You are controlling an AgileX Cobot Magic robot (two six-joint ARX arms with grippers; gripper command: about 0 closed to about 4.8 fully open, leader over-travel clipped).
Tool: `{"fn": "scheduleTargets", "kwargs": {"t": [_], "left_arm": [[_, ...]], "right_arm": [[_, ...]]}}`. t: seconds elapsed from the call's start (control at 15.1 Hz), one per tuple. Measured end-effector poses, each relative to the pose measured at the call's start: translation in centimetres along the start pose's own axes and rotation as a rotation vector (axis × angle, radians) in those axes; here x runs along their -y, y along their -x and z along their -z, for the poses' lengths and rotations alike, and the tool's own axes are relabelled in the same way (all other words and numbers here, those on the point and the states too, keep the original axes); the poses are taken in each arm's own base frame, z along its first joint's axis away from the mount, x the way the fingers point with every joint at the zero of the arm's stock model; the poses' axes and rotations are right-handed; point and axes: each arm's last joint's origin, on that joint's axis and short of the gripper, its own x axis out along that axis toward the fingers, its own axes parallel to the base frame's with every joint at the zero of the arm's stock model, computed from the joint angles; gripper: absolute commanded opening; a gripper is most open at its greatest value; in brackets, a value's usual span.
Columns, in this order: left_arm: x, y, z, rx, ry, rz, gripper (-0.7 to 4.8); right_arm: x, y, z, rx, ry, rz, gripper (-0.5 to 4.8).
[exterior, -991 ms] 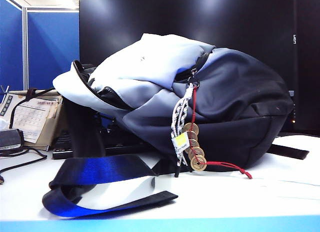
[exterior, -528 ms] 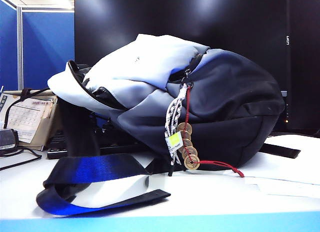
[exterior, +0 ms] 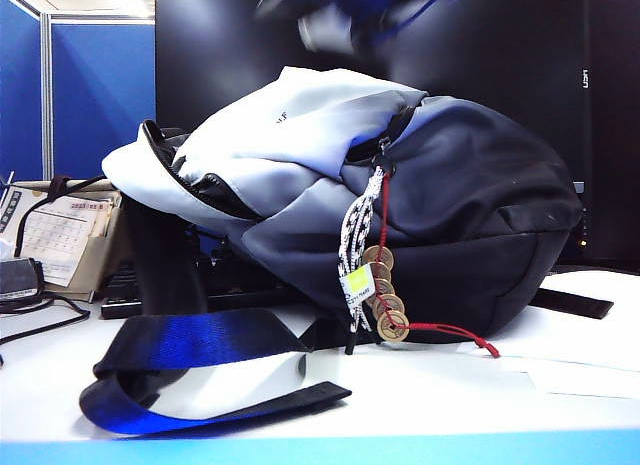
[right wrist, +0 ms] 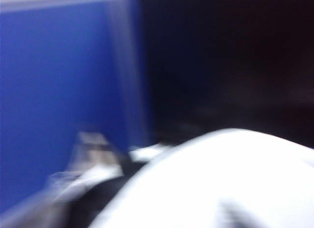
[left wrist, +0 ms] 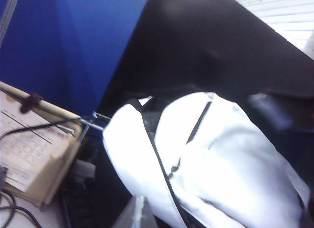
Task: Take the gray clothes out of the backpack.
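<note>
Though blurred, right gripper (exterior: pixel 332 25) above backpack (exterior: pixel 455 190)

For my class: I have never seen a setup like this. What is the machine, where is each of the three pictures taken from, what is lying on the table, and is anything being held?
This is a two-armed robot; each arm ends in a two-finger gripper and carries a small camera at its wrist. One picture comes from a fixed camera looking across the white table. The other two come from the wrist cameras.

On the table lies a backpack, pale on top, dark below, with its strap spread in front and brass coins hanging on a red cord. A calendar stands behind it.

The blurred shape above the bag is the right arm, caught moving; its wrist picture is blurred too, so its gripper cannot be judged. The left gripper is shut and looks at the bag's open zip from the side. Nothing is seen to be held. The gray clothes are not visible.
</note>
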Motion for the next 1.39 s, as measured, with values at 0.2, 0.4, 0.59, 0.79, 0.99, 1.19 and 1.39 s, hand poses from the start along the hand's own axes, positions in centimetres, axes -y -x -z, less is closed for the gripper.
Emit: {"fn": "scheduleTargets", "kwargs": {"t": [0.2, 0.4, 0.59, 0.79, 0.99, 1.19, 1.39], "left_arm": [[-0.1, 0.0, 0.2, -0.022, 0.004, 0.003, -0.05], [-0.2, 0.0, 0.4, -0.047, 0.010, -0.010, -0.05], [-0.2, 0.0, 0.5, -0.051, 0.009, -0.011, -0.05], [-0.2, 0.0, 0.5, -0.050, 0.009, -0.011, -0.05], [-0.2, 0.0, 0.5, -0.051, 0.008, -0.011, -0.05], [-0.2, 0.0, 0.5, -0.051, 0.004, -0.012, -0.05], [-0.2, 0.0, 0.4, -0.049, -0.016, -0.014, -0.05]], "right_arm": [[0.2, -2.8, 2.5, -0.020, 0.100, 0.221, 4.79], [-0.4, -4.4, 4.8, -0.062, 0.106, 0.261, 4.79], [-1.4, -6.8, 7.1, -0.085, 0.134, 0.298, 2.95], [-0.5, -7.6, 8.7, -0.088, 0.179, 0.423, 2.11], [0.7, -7.4, 8.8, -0.096, 0.185, 0.457, -0.01], [0.7, -7.4, 8.9, -0.096, 0.175, 0.456, -0.01], [0.3, -6.1, 6.2, -0.106, 0.055, 0.410, -0.01]]}}
